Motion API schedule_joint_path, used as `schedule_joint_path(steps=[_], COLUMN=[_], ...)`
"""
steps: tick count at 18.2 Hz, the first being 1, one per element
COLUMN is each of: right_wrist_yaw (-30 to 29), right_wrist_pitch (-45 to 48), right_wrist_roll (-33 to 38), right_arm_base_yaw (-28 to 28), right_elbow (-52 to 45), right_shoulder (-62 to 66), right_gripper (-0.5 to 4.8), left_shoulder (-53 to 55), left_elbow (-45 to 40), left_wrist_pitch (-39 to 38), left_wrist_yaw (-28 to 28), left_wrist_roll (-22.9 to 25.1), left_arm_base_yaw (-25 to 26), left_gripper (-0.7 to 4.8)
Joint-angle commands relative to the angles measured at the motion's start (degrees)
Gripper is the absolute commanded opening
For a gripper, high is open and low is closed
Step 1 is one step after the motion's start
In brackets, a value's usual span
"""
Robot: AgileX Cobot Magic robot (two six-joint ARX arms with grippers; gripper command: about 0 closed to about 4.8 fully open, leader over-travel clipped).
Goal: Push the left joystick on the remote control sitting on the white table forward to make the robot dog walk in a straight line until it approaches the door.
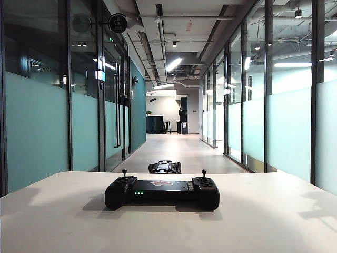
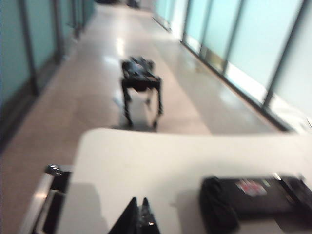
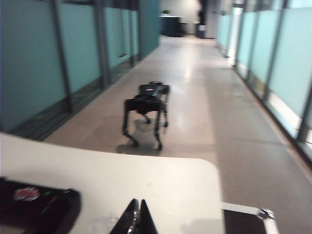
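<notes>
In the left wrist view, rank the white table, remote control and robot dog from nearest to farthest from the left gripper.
From the left gripper:
1. White table, directly beneath it.
2. Remote control, on the table off to one side.
3. Robot dog, standing on the corridor floor beyond the table's edge.

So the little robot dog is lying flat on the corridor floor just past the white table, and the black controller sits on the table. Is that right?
Not quite: the robot dog is standing up on its four legs, not lying flat; the right wrist view shows it. It is on the corridor floor just past the white table, and the black controller sits on the table.
</notes>
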Motion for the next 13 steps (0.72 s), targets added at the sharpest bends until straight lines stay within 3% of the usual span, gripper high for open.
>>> schedule_joint_path(steps=[1,5,13], right_wrist_yaw=[2.49,5.64,7.13], right_wrist_pitch=[3.48,7.37,14.80], right_wrist_roll=[-1.51,-1.53,-1.75], right_arm_base_yaw=[4.68,10.69,16.87], right_elbow=[0.20,0.20,0.20], right_shoulder=[2.95,7.02,17.05], right_gripper=[-0.06,-0.06,-0.06], left_shoulder=[4.33,9.38,18.80], left_elbow=[2.16,4.48,8.39], left_wrist_pitch=[0.83,0.90,0.92], left_wrist_yaw=[0.55,0.31,3.10], left_wrist_roll=[1.36,2.73,2.84], left_arm_base_yaw=[-3.39,-6.88,-7.23], left_gripper=[-0.06,-0.05,-0.06])
